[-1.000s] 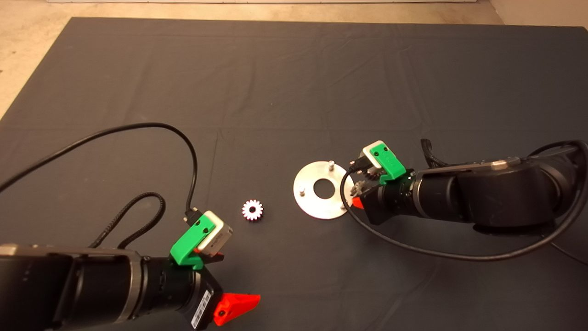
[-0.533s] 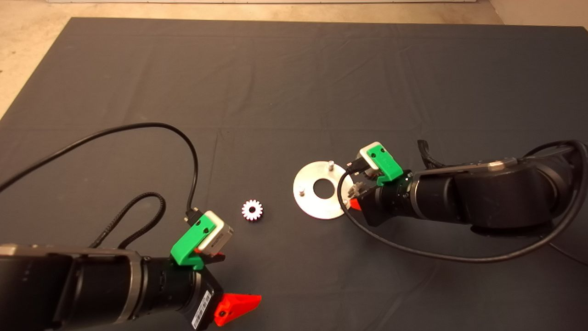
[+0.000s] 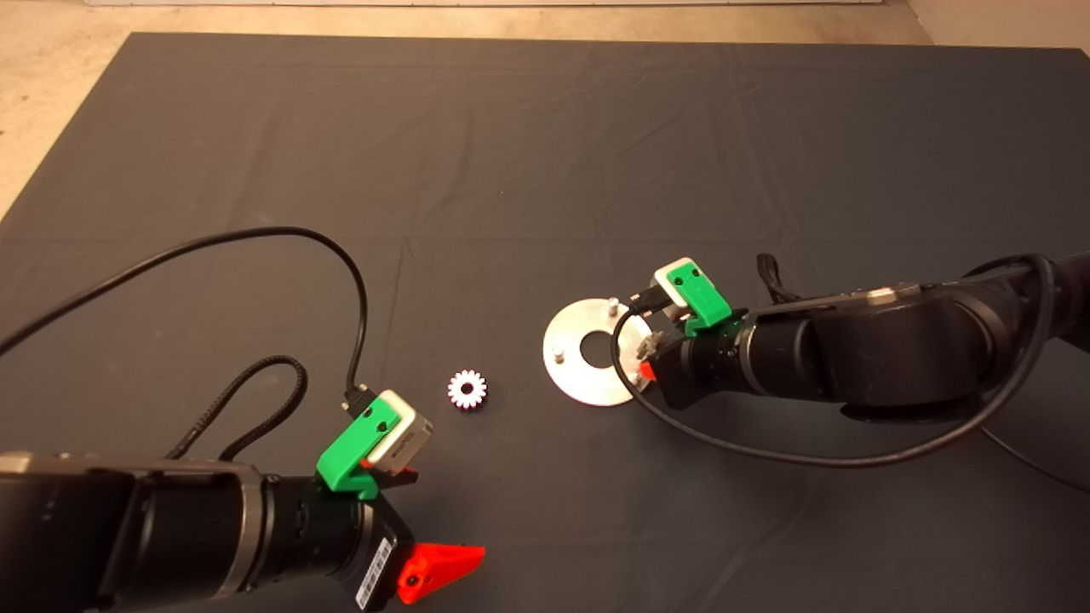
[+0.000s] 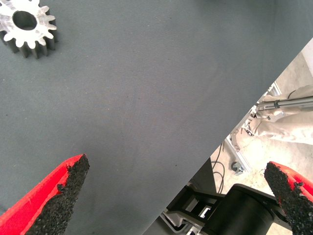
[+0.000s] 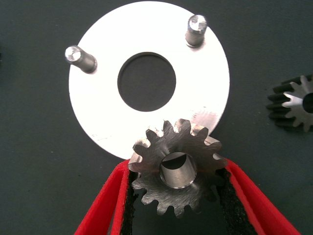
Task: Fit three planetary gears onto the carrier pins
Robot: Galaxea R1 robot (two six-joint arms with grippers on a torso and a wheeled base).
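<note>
The right gripper [image 5: 176,196] has moved a little more to the left since a moment ago, and now it hangs over the near edge of the round silver disc [image 3: 572,375]. Its two red fingers [image 5: 105,200] are squeezed tight on a gear [image 5: 177,167], one finger on each side. From the wrist camera, the gear sits over the edge of the disc, and a bit of a pin shows through its middle hole. I cannot tell if the gear is already on that pin. Two other pins [image 5: 80,58] stand up bare on the disc [image 5: 98,107], on the far side of its big middle hole. A second gear [image 5: 293,103] lies on the dark mat [image 3: 511,153] just beside the disc, not touching it. A third gear [image 3: 467,389] lies on the mat to the left of the disc, between the two arms, and it has not moved. The left wrist camera shows this gear [image 4: 28,25] too. The left gripper [image 4: 176,191] waits at the lower left, in the same place as before, with its red fingers [image 4: 54,196] spread wide apart and holding nothing. A person's leg [image 4: 288,125] shows past the edge of the mat.
</note>
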